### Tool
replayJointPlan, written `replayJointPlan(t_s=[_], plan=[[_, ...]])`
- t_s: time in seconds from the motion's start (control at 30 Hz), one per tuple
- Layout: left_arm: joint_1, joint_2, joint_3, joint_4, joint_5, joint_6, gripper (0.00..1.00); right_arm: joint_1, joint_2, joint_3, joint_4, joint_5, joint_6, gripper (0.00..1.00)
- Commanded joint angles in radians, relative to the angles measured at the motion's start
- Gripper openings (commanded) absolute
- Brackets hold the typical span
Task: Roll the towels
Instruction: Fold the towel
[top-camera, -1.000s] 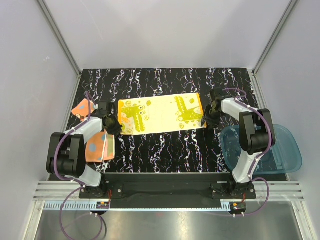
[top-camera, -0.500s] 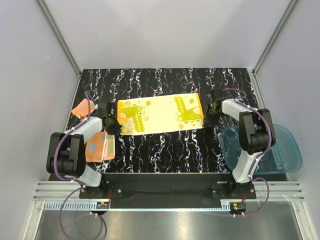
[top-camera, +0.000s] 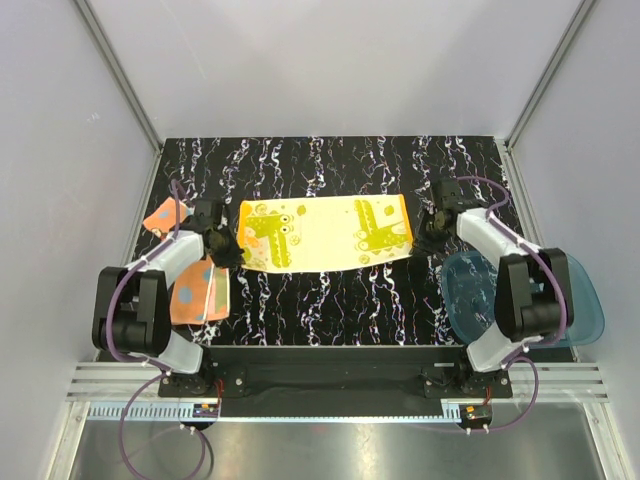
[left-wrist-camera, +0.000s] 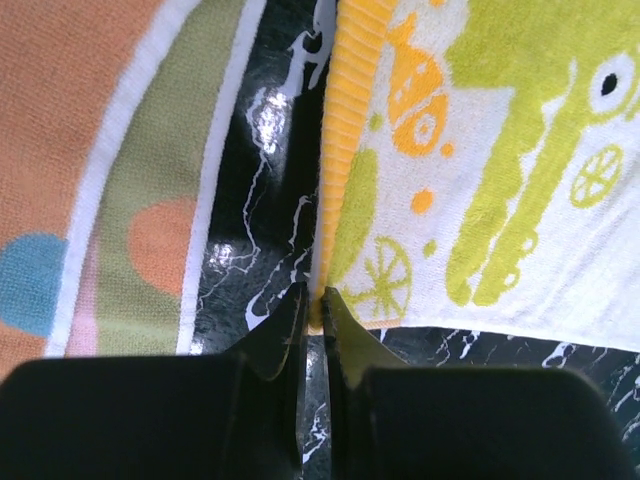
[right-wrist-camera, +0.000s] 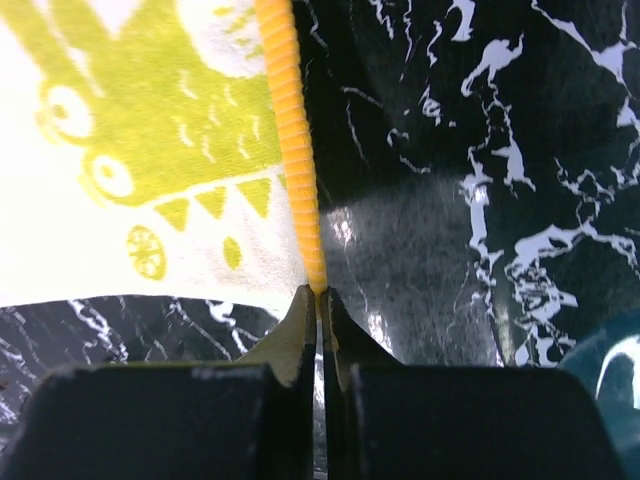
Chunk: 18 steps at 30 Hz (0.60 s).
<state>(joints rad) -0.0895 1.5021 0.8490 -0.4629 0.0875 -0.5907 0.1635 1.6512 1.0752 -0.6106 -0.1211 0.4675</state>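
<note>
The yellow towel (top-camera: 325, 232) lies spread flat across the middle of the dark marbled table, printed side up. My left gripper (top-camera: 228, 255) is shut on its near left corner; in the left wrist view the gripper (left-wrist-camera: 313, 295) pinches the orange ribbed hem of the yellow towel (left-wrist-camera: 480, 180). My right gripper (top-camera: 428, 228) is shut on the near right corner; in the right wrist view the gripper (right-wrist-camera: 319, 292) clamps the hem end of the yellow towel (right-wrist-camera: 150, 150). The orange towel (top-camera: 205, 295) with blue dots lies at the left, partly under my left arm, and fills the left of that wrist view as the orange towel (left-wrist-camera: 80, 150).
A translucent blue tray (top-camera: 470, 290) sits at the near right, partly under my right arm, and its corner (right-wrist-camera: 615, 360) shows low in the right wrist view. Grey walls and metal frame rails close in the table at the back and sides.
My right gripper closed on the towel's near right corner and drew it rightward, pulling the cloth straighter. The right arm swung outward over the tray. The left gripper stayed put.
</note>
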Motion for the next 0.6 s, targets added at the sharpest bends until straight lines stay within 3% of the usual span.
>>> replayJointPlan(t_s=[0.0,0.57], plan=[[0.005,-0.051,0.028,-0.026,0.075,0.038,0.0,-0.002,-0.109,-0.027,-0.035,-0.029,0.008,0.0],[0.005,-0.35,-0.09,-0.171,0.173,0.057,0.0,-0.002,-0.472,-0.106,-0.213,-0.029,0.046,0.0]])
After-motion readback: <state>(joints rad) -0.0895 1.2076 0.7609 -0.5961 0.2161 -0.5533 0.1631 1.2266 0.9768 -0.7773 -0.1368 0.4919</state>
